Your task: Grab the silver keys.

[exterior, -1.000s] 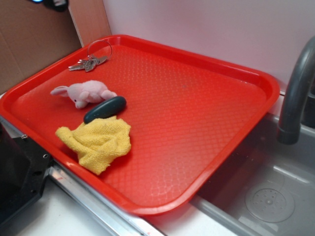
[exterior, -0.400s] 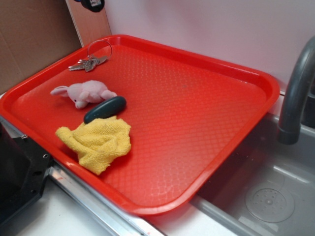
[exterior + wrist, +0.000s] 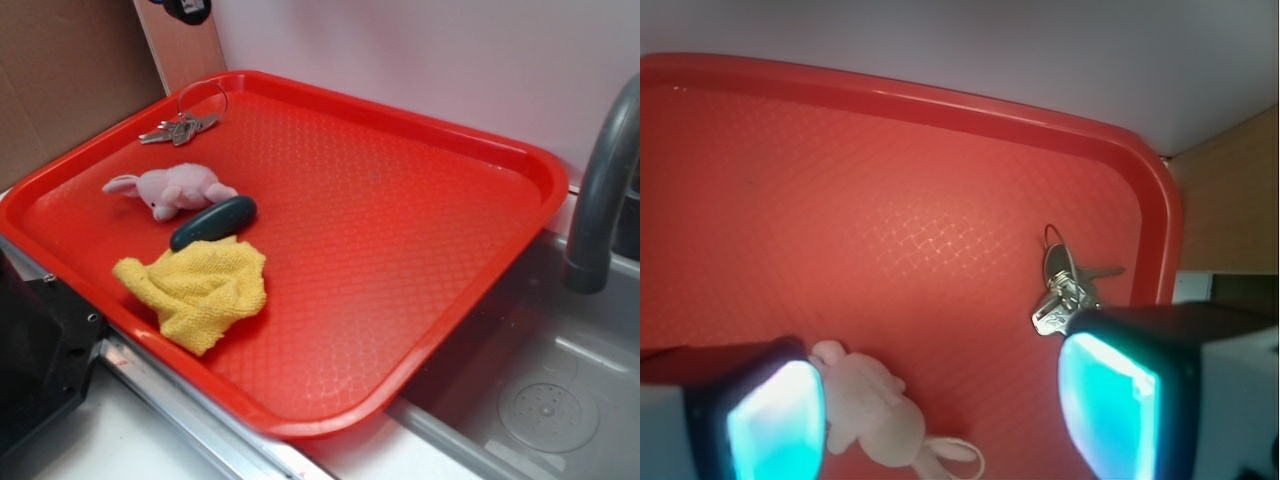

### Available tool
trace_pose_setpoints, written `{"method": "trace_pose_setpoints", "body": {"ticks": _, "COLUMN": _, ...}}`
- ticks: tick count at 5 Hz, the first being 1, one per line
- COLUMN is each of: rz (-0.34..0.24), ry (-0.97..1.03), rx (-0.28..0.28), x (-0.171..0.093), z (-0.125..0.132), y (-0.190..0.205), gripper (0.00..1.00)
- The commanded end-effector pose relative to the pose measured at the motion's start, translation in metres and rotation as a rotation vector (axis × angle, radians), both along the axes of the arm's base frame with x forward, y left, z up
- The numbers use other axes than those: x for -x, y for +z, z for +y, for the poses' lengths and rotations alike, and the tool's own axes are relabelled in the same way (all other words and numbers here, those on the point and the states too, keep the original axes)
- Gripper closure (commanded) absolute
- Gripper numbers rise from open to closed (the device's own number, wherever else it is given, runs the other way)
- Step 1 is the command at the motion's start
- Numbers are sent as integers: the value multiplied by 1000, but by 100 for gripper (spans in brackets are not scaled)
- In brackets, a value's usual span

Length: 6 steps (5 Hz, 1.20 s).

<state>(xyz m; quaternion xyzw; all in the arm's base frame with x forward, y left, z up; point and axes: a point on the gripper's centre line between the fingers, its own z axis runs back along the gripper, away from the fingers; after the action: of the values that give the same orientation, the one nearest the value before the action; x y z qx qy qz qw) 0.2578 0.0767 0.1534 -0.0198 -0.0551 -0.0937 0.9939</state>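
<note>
The silver keys [image 3: 180, 127] lie on a thin wire ring in the far left corner of the red tray [image 3: 400, 230]. In the wrist view the keys [image 3: 1064, 292] sit just above the right fingertip. My gripper [image 3: 940, 415] hangs high above the tray, open, with nothing between its glowing cyan pads [image 3: 1108, 405]. Only a bit of its dark body [image 3: 185, 8] shows at the top edge of the exterior view. A pink plush toy [image 3: 875, 408] lies on the tray under the space between the fingers, toward the left one.
Near the tray's left front lie the pink plush toy [image 3: 172, 189], a dark green oblong object [image 3: 213, 222] and a crumpled yellow cloth [image 3: 198, 287]. A grey faucet [image 3: 600, 190] and sink [image 3: 530, 400] are at the right. Cardboard [image 3: 70, 80] stands behind the tray's left side.
The gripper's body has shifted right along the top edge of the exterior view, toward the spot above the keys. Nothing on the tray has moved.
</note>
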Motion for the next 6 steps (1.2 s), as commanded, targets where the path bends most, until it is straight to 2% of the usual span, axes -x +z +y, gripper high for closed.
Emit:
{"method": "trace_pose_setpoints", "body": {"ticks": 1, "rz": -55, "ry": 59, "rx": -65, "x": -23, "z": 5, "y": -21, "gripper": 0}}
{"method": "trace_pose_setpoints", "body": {"ticks": 2, "rz": -55, "ry": 91, "rx": -122, "x": -31, "z": 27, "y": -58, "gripper": 0}}
{"method": "trace_pose_setpoints", "body": {"ticks": 3, "rz": -78, "ry": 66, "rx": -168, "x": -34, "z": 36, "y": -71, "gripper": 0}}
{"method": "trace_pose_setpoints", "body": {"ticks": 4, "rz": -76, "ry": 22, "rx": -182, "x": -24, "z": 48, "y": -78, "gripper": 0}}
{"method": "trace_pose_setpoints", "body": {"ticks": 5, "rz": -91, "ry": 22, "rx": -149, "x": -15, "z": 57, "y": -67, "gripper": 0}}
{"method": "trace_pose_setpoints", "body": {"ticks": 6, "rz": -78, "ry": 22, "rx": -160, "x": -11, "z": 59, "y": -65, "gripper": 0}}
